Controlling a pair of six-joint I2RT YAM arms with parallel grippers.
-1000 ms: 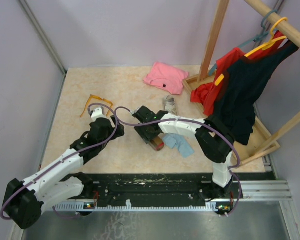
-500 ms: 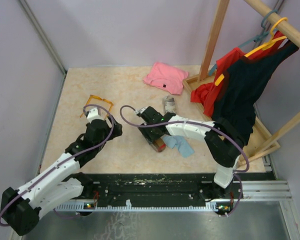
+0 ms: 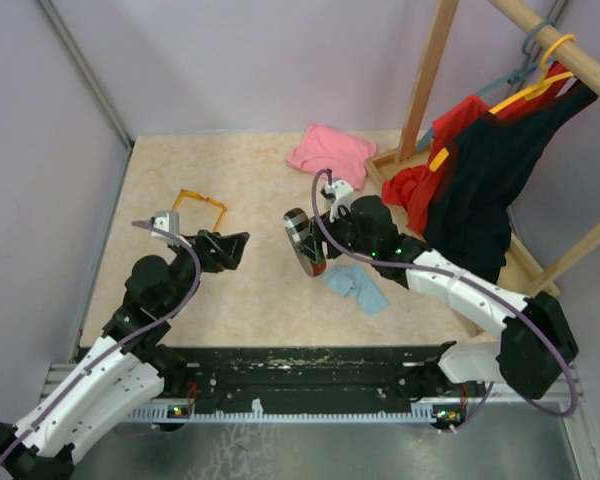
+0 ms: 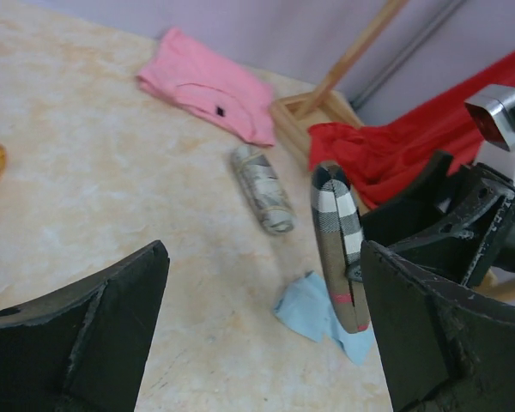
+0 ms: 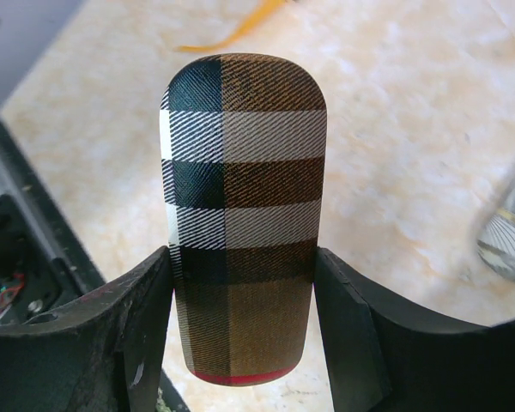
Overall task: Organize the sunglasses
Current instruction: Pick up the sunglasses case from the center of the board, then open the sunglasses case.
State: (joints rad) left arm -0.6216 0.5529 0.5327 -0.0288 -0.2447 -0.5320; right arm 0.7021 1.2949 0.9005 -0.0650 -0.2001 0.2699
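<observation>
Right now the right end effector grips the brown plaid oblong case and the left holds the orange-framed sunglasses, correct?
No. Left wrist view shows the left end effector open and empty; the orange-framed sunglasses lie on the table. Rest is right.

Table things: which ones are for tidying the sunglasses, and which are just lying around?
For the job: orange sunglasses; plaid case in the right gripper; probably the grey-patterned case.
Just lying about: pink shirt; blue cloth; hanging red and black clothes.
</observation>
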